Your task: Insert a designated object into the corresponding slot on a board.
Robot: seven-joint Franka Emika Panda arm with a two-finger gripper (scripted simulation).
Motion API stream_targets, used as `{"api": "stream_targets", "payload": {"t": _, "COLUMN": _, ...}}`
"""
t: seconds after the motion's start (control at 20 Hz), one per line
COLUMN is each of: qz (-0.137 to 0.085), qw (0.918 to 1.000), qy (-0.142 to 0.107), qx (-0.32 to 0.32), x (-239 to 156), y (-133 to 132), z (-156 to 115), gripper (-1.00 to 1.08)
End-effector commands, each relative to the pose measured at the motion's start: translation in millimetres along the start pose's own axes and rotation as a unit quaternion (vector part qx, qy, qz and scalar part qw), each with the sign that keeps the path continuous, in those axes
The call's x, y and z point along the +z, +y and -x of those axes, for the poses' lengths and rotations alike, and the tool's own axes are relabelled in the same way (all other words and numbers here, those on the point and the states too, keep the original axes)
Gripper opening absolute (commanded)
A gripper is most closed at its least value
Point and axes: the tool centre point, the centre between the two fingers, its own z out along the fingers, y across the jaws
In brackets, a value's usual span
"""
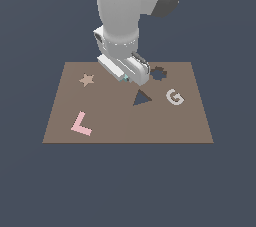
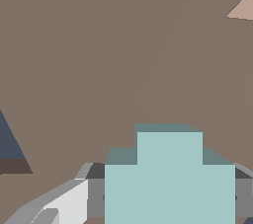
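The brown board (image 1: 115, 116) lies flat under the arm. My gripper (image 1: 132, 78) hangs low over its far middle, just to the exterior view's left of the slot (image 1: 159, 74), a dark roundish cutout with a notched edge. In the wrist view the designated object (image 2: 168, 178), a pale teal stepped, cross-like piece, sits between the grey fingers (image 2: 94, 196) of my gripper (image 2: 168, 198), which is shut on it. In the exterior view only a sliver of teal (image 1: 125, 77) shows under the hand. The slot is out of the wrist view.
A dark triangular cutout (image 1: 142, 98) (image 2: 7, 144) lies just in front of the gripper. A tan star (image 1: 86, 79) (image 2: 244, 1), a pink L (image 1: 81, 124) and a white G (image 1: 175, 97) sit on the board. Dark floor surrounds the board.
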Motion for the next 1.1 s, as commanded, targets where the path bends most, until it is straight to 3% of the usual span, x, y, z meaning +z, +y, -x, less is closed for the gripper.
{"api": "stream_targets", "payload": {"t": 0.0, "qz": 0.0, "qw": 1.0, "qy": 0.0, "qx": 0.01, "x": 0, "y": -1, "z": 3, "gripper": -1.0}}
{"api": "stream_targets", "payload": {"t": 0.6, "qz": 0.0, "qw": 0.9936, "qy": 0.0, "qx": 0.113, "x": -2, "y": -8, "z": 30, "gripper": -1.0}}
{"api": "stream_targets", "payload": {"t": 0.85, "qz": 0.0, "qw": 0.9837, "qy": 0.0, "qx": 0.18, "x": -3, "y": -16, "z": 47, "gripper": -1.0}}
{"api": "stream_targets", "payload": {"t": 1.05, "qz": -0.001, "qw": 0.9705, "qy": 0.0, "qx": 0.241, "x": -4, "y": -25, "z": 61, "gripper": -1.0}}
